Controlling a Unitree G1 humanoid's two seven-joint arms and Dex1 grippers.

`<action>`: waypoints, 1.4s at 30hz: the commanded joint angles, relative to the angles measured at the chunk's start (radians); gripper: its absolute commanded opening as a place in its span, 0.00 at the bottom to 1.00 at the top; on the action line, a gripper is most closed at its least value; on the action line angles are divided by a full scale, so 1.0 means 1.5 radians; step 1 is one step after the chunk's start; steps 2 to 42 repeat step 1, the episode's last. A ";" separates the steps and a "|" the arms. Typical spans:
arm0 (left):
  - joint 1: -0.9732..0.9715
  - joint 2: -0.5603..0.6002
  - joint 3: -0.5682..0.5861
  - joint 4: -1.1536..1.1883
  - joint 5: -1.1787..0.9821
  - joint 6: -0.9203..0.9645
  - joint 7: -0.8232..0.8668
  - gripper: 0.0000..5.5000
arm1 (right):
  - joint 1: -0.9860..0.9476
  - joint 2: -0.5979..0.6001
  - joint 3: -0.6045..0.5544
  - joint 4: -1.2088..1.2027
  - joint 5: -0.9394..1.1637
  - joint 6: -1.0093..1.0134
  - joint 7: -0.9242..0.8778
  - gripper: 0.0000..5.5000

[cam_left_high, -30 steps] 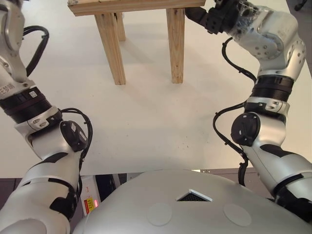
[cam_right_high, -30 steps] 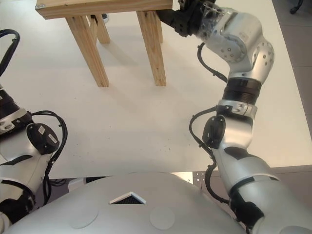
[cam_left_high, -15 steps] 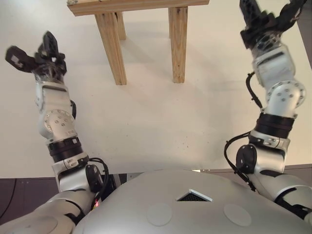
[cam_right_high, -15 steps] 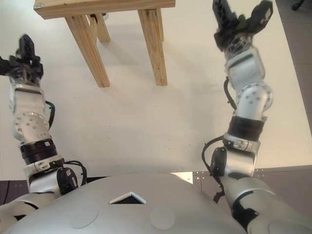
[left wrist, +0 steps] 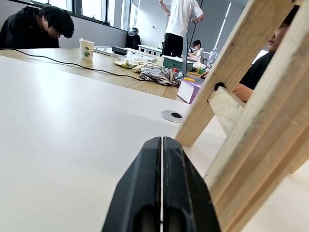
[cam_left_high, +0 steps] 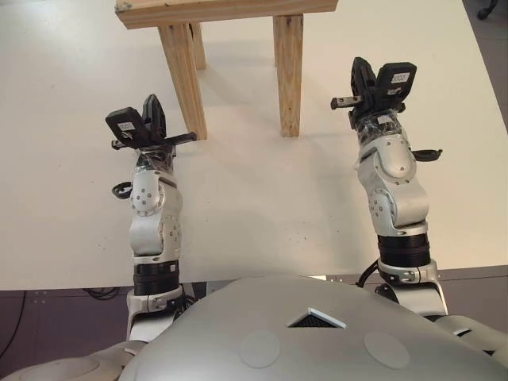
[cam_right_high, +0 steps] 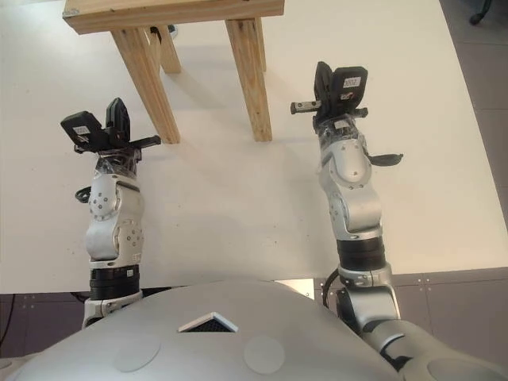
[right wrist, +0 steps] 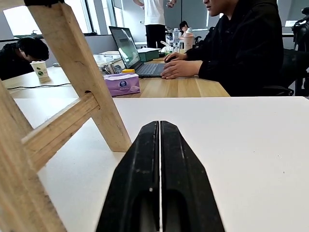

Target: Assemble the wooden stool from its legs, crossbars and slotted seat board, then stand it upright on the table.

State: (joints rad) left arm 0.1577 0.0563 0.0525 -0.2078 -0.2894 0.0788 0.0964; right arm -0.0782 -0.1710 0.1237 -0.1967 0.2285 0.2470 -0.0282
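Wooden stool (cam_left_high: 222, 9) stands upright on the white table (cam_left_high: 262, 206), just ahead of both grippers, its front legs between them. Left gripper (left wrist: 161, 145): jaws pressed together, empty. Right gripper (right wrist: 159, 128): jaws pressed together too, pinching nothing.

Stool's seat board (cam_left_high: 222, 9) cut by top edge, far legs (cam_right_high: 168, 49) mostly hidden.
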 commanded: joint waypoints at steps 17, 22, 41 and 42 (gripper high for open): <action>0.006 -0.030 -0.008 -0.014 0.018 0.001 0.007 0.00 | -0.011 -0.004 -0.024 -0.006 0.002 0.031 0.025 0.01; 0.006 -0.030 -0.008 -0.014 0.018 0.001 0.007 0.00 | -0.011 -0.004 -0.024 -0.006 0.002 0.031 0.025 0.01; 0.006 -0.030 -0.008 -0.014 0.018 0.001 0.007 0.00 | -0.011 -0.004 -0.024 -0.006 0.002 0.031 0.025 0.01; 0.006 -0.030 -0.008 -0.014 0.018 0.001 0.007 0.00 | -0.011 -0.004 -0.024 -0.006 0.002 0.031 0.025 0.01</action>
